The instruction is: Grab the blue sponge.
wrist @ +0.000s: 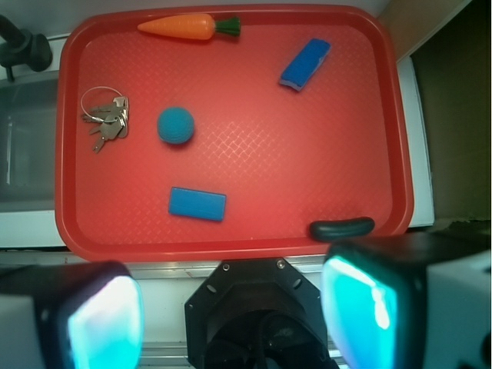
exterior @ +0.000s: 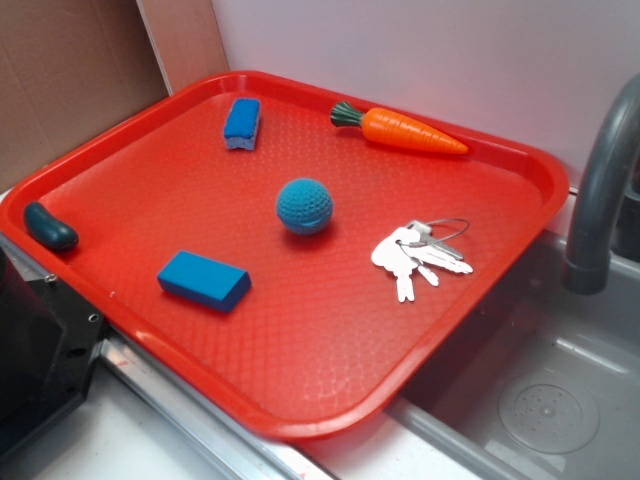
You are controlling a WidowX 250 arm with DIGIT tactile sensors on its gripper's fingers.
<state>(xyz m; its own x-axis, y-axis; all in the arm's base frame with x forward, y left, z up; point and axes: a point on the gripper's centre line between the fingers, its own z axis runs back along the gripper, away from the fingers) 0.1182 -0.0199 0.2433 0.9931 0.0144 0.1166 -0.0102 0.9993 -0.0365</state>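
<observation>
Pincer (wrist: 234, 315) fingers stand spread wide and empty in the wrist view, high above the red tray (wrist: 231, 246); the blue sponge (wrist: 305, 64) lies far off by the tray's top right corner. Exterior view: no pincer visible; the blue sponge (exterior: 242, 123) sits untouched near the back rim, so the whole approach and grab remain.

From the wrist camera, the pincer (wrist: 231, 315) is only partly seen: its two glowing cyan finger pads (wrist: 104, 323) run off the bottom edge, blurred, so their tips cannot be made out. In the exterior view the pincer is out of sight. There the curved grey metal tap (exterior: 600, 190) is cut by the right edge, and the black boxy thing (exterior: 35, 350) by the left edge.
</observation>
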